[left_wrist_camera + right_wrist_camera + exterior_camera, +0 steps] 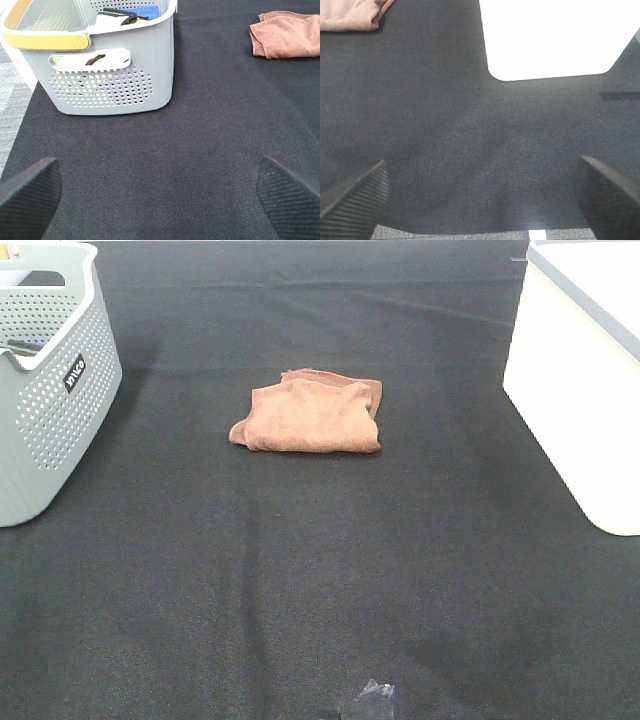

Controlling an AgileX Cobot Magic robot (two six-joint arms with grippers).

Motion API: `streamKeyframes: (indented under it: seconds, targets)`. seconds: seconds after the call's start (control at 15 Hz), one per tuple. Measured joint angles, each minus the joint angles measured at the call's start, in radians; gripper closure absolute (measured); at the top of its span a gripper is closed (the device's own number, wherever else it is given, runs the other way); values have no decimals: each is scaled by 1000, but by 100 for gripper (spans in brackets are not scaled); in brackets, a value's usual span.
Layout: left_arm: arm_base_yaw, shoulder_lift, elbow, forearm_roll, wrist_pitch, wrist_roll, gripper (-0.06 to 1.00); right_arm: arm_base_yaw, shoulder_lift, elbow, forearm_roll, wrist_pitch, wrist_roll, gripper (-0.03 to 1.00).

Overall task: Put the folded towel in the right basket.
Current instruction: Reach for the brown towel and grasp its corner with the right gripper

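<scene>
A grey perforated basket [55,390] stands at the desk's far left corner on the black mat [300,570], a blue cloth [142,11] inside it.

fingers [355,202] wide apart over black cloth [470,140]; towel [350,15] beyond; white basket [555,35] beyond, apart

Folded rust towel [308,414] (mid-cloth), white basket [575,390] right

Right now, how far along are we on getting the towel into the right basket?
Not done yet: the towel lies folded on the black mat, well clear of the white basket. In hand: nothing; the left gripper and right gripper are both open and empty, short of the towel. Left: grasp it, carry it to the white basket, release.
</scene>
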Motion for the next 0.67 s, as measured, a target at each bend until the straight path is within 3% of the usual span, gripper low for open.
streamKeyframes:
  seconds: [0.67]
  targets:
    - [0,0,0,0,0,0,-5,0,0,2,42,0,-58,-1]
